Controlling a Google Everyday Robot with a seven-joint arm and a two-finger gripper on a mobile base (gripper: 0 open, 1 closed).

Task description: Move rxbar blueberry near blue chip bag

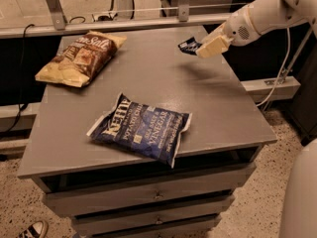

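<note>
Fingers [214,43] of the gripper [200,49], at the far right over the table [233,113], are pinched on one end of the rxbar blueberry [188,45], held aloft. The bar looks light and flat, its wrapper probably slippery, so an end pinch should suffice. The blue chip bag [141,128] lies near-side, mid-table.

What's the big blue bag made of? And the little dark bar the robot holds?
The blue chip bag looks like thin, glossy plastic film: puffy, wrinkled, crimped at the ends. The rxbar blueberry seems a smooth dark film wrapper, though less certain. The gripper, above the far right of the table, is shut on it.
</note>
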